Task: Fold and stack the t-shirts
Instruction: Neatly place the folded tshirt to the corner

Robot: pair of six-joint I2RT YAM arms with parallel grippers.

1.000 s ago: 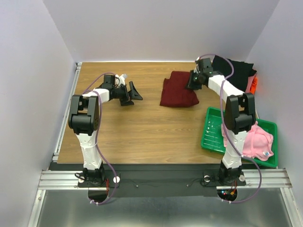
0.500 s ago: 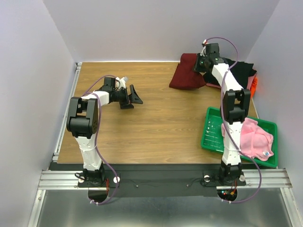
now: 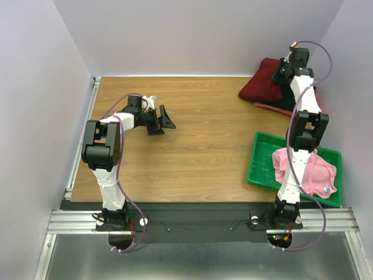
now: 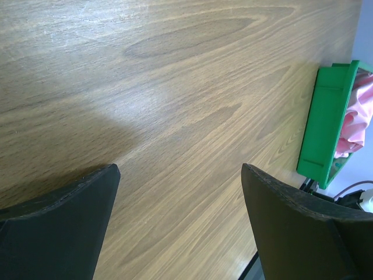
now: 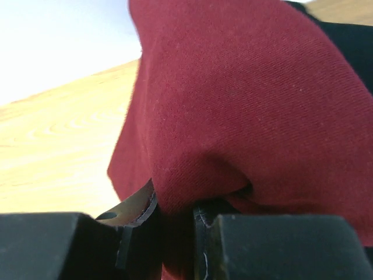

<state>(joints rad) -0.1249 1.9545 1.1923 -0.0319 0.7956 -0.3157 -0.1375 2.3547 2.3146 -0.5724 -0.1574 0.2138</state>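
Maroon cloth hangs bunched beyond the green tray's (image 3: 259,160) far edge. The maroon t-shirt (image 3: 261,86), a second ago flat on the table (image 3: 192,151) further left of the tray, has been carried over the black t-shirt (image 5: 352,49) by the right gripper (image 3: 284,71), which pinches a fold. The left gripper (image 3: 162,119), well left of the tray, has barely shifted and is spread wide above bare wood. I count two arms, one tray, and one pink t-shirt (image 3: 317,172) heaped in it. Only the right wrist view shows the pinch up close.
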